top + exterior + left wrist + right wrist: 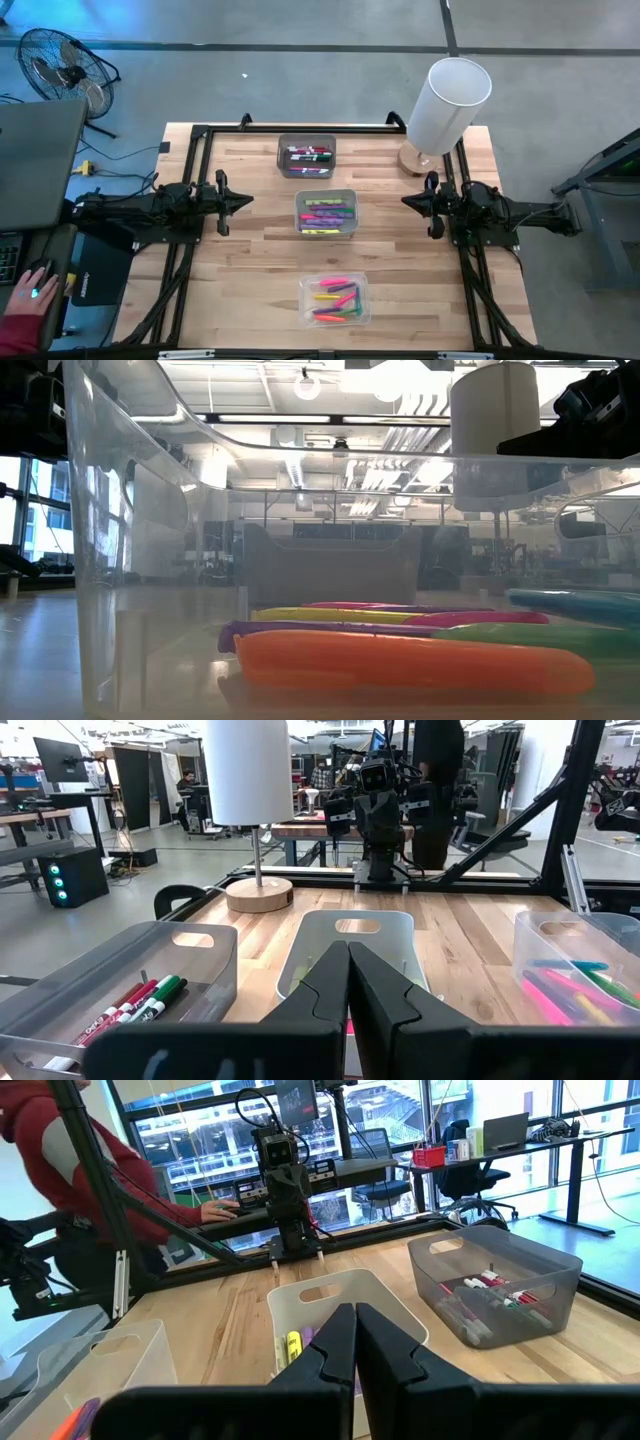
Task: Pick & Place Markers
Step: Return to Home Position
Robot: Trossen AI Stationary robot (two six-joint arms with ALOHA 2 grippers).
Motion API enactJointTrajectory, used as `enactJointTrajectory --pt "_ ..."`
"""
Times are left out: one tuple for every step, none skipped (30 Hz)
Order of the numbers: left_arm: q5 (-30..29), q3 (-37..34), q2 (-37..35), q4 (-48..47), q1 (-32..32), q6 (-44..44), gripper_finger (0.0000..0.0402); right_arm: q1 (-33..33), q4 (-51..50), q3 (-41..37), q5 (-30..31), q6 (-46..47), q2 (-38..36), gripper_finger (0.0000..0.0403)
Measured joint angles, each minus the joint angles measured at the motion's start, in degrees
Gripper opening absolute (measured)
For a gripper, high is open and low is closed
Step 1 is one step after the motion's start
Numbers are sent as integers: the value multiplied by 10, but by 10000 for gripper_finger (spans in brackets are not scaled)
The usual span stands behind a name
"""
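Markers lie in three bins in a row down the table's middle. A dark grey bin (307,155) at the far end holds white markers (140,1000) with coloured caps. The light grey middle bin (326,212) holds pink, yellow and green ones. A clear bin (335,300) near the front edge holds orange, pink and green ones (410,660). My left gripper (245,199) hovers level at the table's left, shut, pointing at the middle bin. My right gripper (408,201) mirrors it from the right, shut. Both are clear of every bin and hold nothing.
A white-shaded lamp (445,105) on a round wooden base stands at the far right corner. A person in a red sleeve (100,1160) sits beyond the table's left edge, with a hand (30,290) on a mouse. Bare wood lies between the bins and each arm.
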Motion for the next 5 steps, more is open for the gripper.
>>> enactJointTrajectory --pt "0 0 0 0 0 0 3 0 0 0 0 0 0 0" --pt "0 0 0 0 0 0 3 0 0 0 0 0 0 0" --pt "0 0 0 0 0 0 3 0 0 0 0 0 0 0" --pt "0 0 0 0 0 0 3 0 0 0 0 0 0 0" --pt "0 0 0 0 0 0 3 0 0 0 0 0 0 0"
